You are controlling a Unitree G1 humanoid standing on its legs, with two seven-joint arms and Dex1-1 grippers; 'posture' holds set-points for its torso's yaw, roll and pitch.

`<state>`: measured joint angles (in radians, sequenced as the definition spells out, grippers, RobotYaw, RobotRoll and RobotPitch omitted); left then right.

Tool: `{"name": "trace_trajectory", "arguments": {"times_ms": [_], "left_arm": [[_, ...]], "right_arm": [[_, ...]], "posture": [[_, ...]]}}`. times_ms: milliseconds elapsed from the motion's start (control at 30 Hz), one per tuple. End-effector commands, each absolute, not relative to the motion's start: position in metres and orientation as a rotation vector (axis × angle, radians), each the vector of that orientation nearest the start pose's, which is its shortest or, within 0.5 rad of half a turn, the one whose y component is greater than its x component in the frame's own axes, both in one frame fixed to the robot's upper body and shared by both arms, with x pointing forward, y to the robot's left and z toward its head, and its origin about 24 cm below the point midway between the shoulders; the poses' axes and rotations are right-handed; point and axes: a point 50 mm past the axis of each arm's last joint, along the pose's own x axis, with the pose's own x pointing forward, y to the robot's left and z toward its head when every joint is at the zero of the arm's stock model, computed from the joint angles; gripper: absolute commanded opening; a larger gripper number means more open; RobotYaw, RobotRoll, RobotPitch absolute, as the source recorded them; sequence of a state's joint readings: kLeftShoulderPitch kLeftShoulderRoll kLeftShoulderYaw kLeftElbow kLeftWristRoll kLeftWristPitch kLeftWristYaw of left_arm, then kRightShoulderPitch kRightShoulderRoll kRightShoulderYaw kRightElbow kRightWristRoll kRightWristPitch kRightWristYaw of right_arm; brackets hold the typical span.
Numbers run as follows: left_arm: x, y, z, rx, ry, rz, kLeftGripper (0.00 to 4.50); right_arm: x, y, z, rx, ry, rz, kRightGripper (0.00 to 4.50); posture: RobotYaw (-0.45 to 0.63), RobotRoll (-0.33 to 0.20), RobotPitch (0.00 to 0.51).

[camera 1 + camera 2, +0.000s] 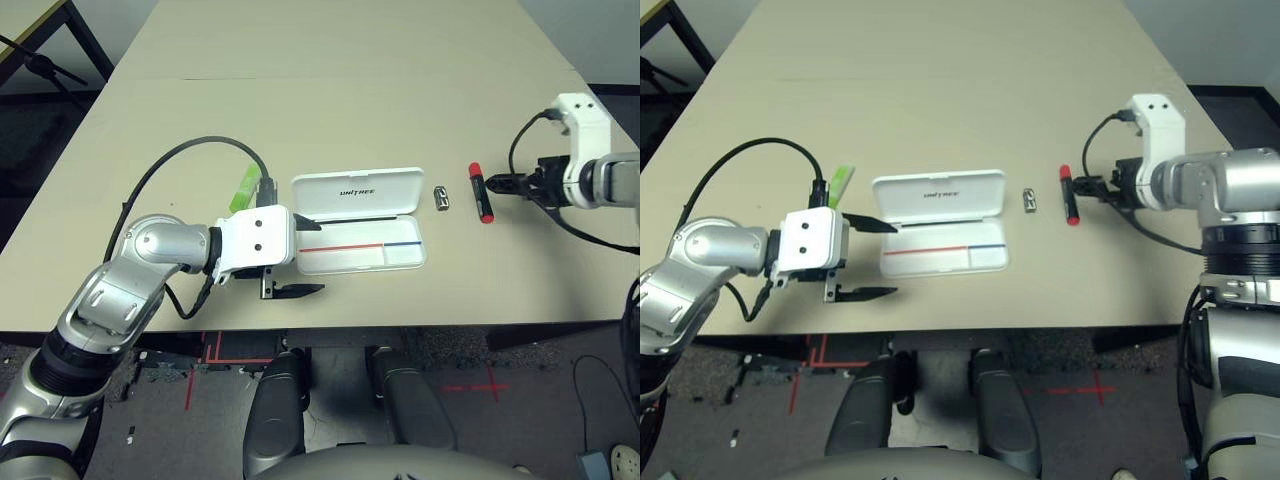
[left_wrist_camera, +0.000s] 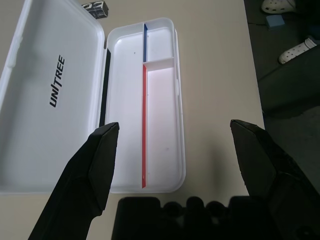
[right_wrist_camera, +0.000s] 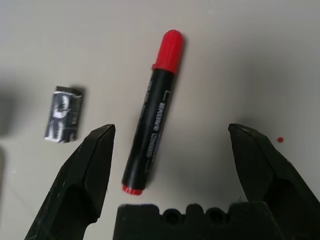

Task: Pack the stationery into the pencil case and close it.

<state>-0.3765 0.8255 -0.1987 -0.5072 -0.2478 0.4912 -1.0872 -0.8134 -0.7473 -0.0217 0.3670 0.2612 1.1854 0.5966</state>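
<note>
Overhead, green highlighter (image 1: 245,187) beside open pencil case (image 1: 360,222), wrist-close, marker (image 3: 152,112) between wide right end effector (image 3: 172,145), left end effector (image 2: 175,137) wide

1. Head stereo pair looks down over the table (image 1: 350,80), sharing the whole scene.
2. Left wrist camera sits close above the open case (image 2: 145,100).
3. Right wrist camera sits close above the marker (image 3: 152,115).

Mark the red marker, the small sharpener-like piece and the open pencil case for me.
red marker (image 3: 150,135): right wrist view, on its black barrel.
sharpener-like piece (image 3: 63,114): right wrist view, on its top face.
pencil case (image 2: 55,90): left wrist view, on the lid's inner face by the lettering.
</note>
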Motion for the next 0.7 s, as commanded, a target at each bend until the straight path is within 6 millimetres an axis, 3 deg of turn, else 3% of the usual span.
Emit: {"name": "trace_trajectory", "arguments": {"times_ms": [33, 500, 600, 700], "left_arm": [[0.234, 0.142, 0.173, 0.743, 0.138, -1.341, 4.48], [0.232, 0.144, 0.175, 0.759, 0.143, -1.327, 4.48], [0.232, 0.144, 0.175, 0.759, 0.144, -1.325, 4.50], [0.232, 0.144, 0.175, 0.760, 0.145, -1.324, 4.50]], "right_arm": [[0.344, -0.269, 0.162, -0.074, 0.721, 0.226, 4.50], [0.356, -0.261, 0.141, -0.084, 0.753, 0.250, 4.50], [0.354, -0.261, 0.140, -0.082, 0.762, 0.259, 3.83], [0.353, -0.261, 0.140, -0.082, 0.769, 0.263, 2.80]], "posture": [[0.04, 0.000, 0.202], [0.07, 0.000, 0.183], [0.07, 0.000, 0.182], [0.07, 0.000, 0.182]]}}
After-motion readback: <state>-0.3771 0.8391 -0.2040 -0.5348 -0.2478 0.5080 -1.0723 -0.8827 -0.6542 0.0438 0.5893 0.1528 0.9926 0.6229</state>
